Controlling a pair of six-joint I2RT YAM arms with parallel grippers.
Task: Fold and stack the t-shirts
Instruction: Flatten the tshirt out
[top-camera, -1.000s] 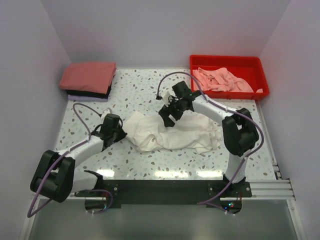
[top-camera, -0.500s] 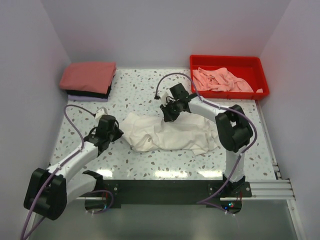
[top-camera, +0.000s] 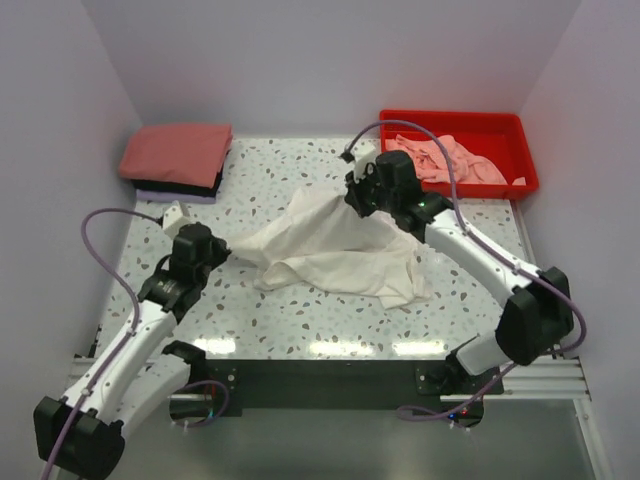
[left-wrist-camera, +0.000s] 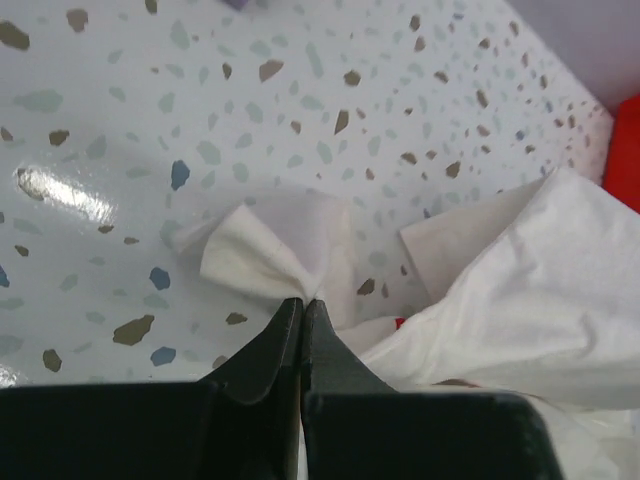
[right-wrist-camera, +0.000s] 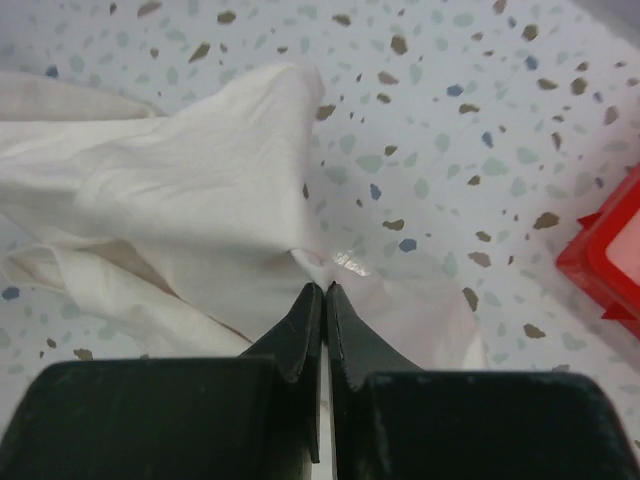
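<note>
A crumpled white t-shirt (top-camera: 335, 250) lies mid-table, stretched between both arms. My left gripper (top-camera: 226, 253) is shut on its left edge; the left wrist view has white cloth (left-wrist-camera: 275, 255) pinched at the fingertips (left-wrist-camera: 303, 303). My right gripper (top-camera: 352, 197) is shut on the shirt's far part and holds it lifted; in the right wrist view the fabric (right-wrist-camera: 190, 200) bunches at the fingertips (right-wrist-camera: 325, 287). Pink t-shirts (top-camera: 440, 160) lie loose in the red tray (top-camera: 455, 122). A folded stack, salmon-red t-shirt (top-camera: 178, 152) on top, sits at the far left.
The red tray stands at the back right corner, its corner (right-wrist-camera: 605, 260) showing in the right wrist view. The speckled tabletop (top-camera: 280, 170) is walled in by pale panels on three sides. A metal rail (top-camera: 540, 375) runs along the near edge.
The right gripper has shut on the white shirt and risen toward the back, pulling the cloth up. The left arm has drawn back leftward, still holding its edge, stretching the shirt.
</note>
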